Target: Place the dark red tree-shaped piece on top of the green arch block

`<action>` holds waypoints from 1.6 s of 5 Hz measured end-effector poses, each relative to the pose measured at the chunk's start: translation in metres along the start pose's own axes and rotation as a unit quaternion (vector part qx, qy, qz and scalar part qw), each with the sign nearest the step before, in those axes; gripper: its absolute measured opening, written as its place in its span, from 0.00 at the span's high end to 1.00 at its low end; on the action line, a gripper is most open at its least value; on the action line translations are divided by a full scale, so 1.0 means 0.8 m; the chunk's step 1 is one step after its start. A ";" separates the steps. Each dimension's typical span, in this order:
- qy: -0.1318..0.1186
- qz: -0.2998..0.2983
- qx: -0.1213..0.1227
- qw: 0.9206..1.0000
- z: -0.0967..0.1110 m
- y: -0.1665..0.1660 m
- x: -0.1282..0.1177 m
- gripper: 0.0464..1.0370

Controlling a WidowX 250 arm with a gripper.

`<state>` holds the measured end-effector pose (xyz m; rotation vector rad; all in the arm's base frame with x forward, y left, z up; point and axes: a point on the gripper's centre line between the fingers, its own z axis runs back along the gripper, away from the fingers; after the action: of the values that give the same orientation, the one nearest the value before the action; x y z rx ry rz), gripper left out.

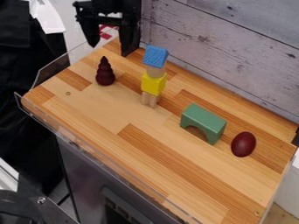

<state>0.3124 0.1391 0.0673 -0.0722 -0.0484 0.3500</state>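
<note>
holds gripper [109, 50] wide near desk [93, 105]'s far corner, by maroon cone [105, 75] | could topple blue-and-yellow stack [154, 84] with sideways brush, given narrow base

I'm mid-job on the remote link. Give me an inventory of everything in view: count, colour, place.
Cone-like ringed piece: 1, dark red, worktop's far left
Block: 1, blue, top of the stack
Wooden pieces: at least 2, tan, under the blue block and under the yellow one
Cube-like block: 1, yellow, mid-stack
Arch: 1, green, right of the stack
Egg shape: 1, dark red, right of the arch
Worktop: 1, wood-brown, under them all
Plank wall: 1, grey, behind the worktop
Pincer: 1, black, open, upper left, near the ringed piece
</note>
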 end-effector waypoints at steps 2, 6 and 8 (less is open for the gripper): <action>0.054 0.013 0.008 0.998 -0.031 0.020 -0.004 0.04; 0.066 -0.023 -0.006 0.997 -0.050 -0.023 -0.004 0.66; 0.041 -0.023 0.012 0.999 -0.007 -0.030 -0.014 0.70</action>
<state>0.3104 0.1126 0.0631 -0.0611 0.0360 0.3011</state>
